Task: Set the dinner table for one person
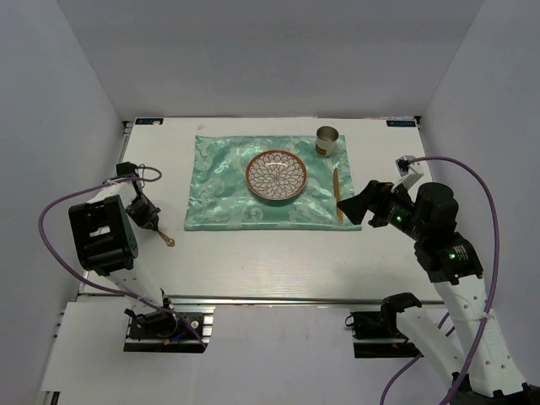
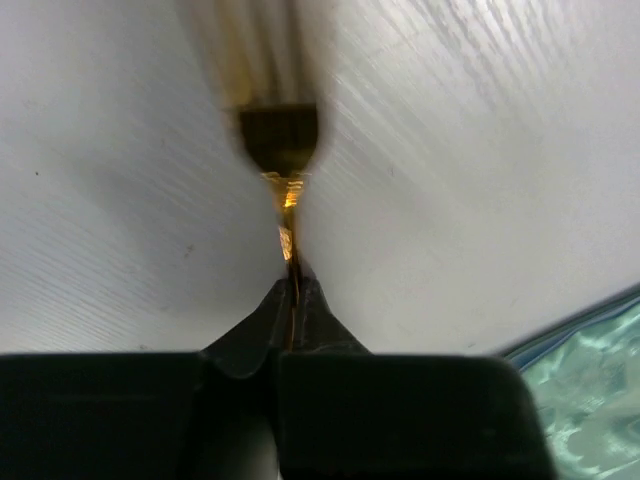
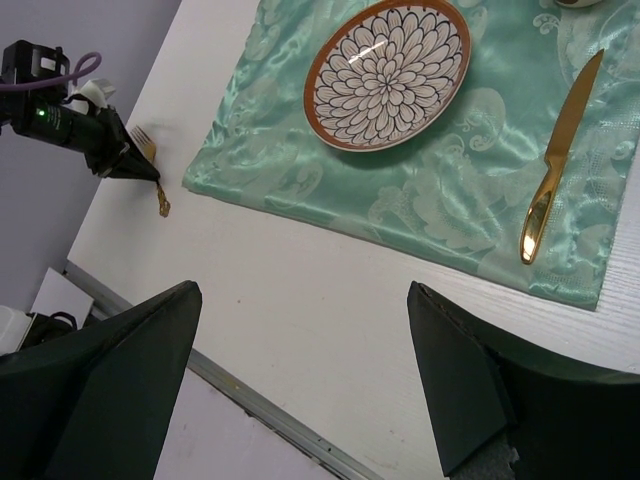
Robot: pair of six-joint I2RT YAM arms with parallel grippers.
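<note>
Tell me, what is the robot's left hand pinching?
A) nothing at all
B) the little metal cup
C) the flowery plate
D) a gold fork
D: the left gripper has its jaws shut on the thin handle of the gold fork, just off the left side of the green cloth.

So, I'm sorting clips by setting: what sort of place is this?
Probably a robotics lab test cell, not a home: plain white walls box in the large white rectangular tabletop, and two black-and-white robot arms stand at its metal rail.

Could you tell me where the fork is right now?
The fork is at the top view's left, pinched in the left gripper, just left of the cloth.
</note>
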